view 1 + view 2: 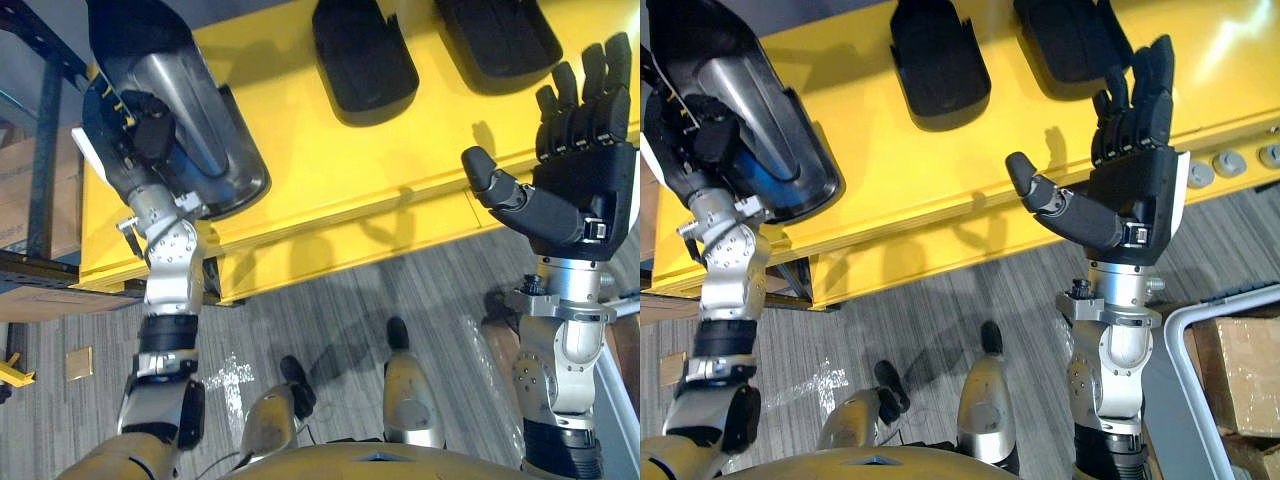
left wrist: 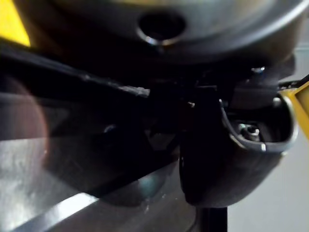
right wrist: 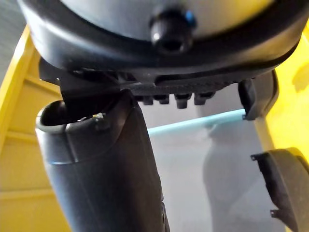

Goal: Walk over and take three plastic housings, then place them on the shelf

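— Fingers of our right hand (image 1: 583, 185) are standing straight and spread, grasping nothing, above the front edge of the yellow table (image 1: 330, 200). Which housing are we reaching for?
— We are judging the right-side housing (image 1: 495, 35): it is lying on the table just ahead of these fingertips, slightly left, its long axis running away from us, rounded end pointing toward us. The middle housing (image 1: 365, 55) is lying parallel, further left.
— And our left hand (image 1: 148, 125)?
— It is clasping the held housing (image 1: 190, 110) by its rim, over the table's left end.
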`<state>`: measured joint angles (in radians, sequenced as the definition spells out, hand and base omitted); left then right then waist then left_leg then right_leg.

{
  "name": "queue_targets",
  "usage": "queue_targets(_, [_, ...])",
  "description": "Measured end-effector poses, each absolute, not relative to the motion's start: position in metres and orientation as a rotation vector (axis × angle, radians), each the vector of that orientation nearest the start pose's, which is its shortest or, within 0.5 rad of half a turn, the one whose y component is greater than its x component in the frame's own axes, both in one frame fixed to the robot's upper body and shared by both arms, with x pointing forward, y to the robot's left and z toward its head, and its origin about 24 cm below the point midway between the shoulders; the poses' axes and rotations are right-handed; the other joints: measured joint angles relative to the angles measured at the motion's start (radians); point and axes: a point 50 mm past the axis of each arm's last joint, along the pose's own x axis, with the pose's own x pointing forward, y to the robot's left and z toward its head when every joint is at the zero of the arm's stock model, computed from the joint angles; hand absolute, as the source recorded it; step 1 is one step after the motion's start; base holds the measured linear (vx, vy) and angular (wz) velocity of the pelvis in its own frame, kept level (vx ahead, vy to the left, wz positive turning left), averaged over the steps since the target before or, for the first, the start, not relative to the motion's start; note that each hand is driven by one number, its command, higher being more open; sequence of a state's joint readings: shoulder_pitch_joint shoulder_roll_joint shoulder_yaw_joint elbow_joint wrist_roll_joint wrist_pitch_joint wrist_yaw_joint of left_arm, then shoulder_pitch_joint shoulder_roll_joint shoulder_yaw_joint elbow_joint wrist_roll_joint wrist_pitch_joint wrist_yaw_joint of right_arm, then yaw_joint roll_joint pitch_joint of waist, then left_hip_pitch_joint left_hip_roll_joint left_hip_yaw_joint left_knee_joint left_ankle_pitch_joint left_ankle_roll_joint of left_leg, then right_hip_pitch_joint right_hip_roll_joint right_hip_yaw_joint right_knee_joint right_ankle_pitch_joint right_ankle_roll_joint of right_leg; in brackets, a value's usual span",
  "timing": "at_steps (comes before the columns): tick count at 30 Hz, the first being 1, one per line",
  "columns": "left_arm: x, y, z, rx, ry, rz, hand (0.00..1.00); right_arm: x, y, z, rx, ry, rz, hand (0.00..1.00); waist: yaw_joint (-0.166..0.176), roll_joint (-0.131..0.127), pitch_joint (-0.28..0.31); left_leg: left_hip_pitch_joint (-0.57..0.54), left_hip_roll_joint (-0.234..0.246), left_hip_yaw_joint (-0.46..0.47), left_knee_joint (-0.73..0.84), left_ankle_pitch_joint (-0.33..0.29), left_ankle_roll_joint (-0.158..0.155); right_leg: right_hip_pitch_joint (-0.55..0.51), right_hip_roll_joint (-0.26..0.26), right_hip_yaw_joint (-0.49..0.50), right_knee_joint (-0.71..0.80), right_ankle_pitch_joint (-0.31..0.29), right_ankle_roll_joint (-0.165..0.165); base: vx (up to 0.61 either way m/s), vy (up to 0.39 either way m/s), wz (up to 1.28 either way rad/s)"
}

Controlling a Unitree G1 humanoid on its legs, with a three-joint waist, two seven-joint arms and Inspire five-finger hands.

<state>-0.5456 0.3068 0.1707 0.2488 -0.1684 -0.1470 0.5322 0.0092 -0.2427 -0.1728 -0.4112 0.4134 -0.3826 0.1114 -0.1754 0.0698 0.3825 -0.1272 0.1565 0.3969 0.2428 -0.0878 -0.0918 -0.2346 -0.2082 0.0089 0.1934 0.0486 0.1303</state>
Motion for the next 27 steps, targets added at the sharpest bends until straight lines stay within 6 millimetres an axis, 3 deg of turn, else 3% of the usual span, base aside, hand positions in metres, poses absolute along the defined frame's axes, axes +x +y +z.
queue_targets(7, [0.352,0.258,0.161,-0.12,-0.303,0.543,0.0,0.215,-0.196,0.185,0.072,-0.823,0.18,1.0,-0.024,0.0,0.03,0.015,-0.006,0.04,-0.006,0.0,0.001,-0.042,-0.003,0.043,0.071,-0.035,0.019,-0.03,-0.001,-0.11])
queue_targets(15, [0.363,0.279,0.179,-0.036,-0.263,0.517,0.0,0.213,-0.188,0.19,0.035,-0.831,0.27,1.0,-0.028,0.003,0.046,0.024,-0.009,0.06,-0.047,0.023,-0.004,-0.063,-0.003,0.053,0.093,-0.044,0.025,-0.01,-0.015,-0.01])
queue_targets(16, [0.364,0.28,0.18,-0.032,-0.26,0.517,1.0,0.214,-0.187,0.19,0.035,-0.831,0.272,1.0,-0.028,0.003,0.046,0.026,-0.009,0.06,-0.052,0.025,-0.004,-0.063,-0.003,0.053,0.093,-0.044,0.025,0.0,0.0,0.0])
queue_targets(21, [0.365,0.282,0.191,-0.021,-0.288,0.514,1.0,0.213,-0.181,0.204,0.032,-0.892,0.329,1.0,-0.024,0.003,0.046,0.003,-0.009,0.066,-0.053,0.031,-0.004,-0.096,-0.004,0.06,0.107,-0.046,0.029,-0.01,-0.025,0.0])
queue_targets(27, [0.368,0.279,0.195,-0.021,-0.292,0.516,1.0,0.215,-0.17,0.207,0.079,-0.907,0.406,1.0,-0.025,0.001,0.047,-0.001,-0.008,0.06,-0.052,0.033,-0.004,-0.095,-0.005,0.053,0.11,-0.047,0.029,0.0,-0.021,0.03])
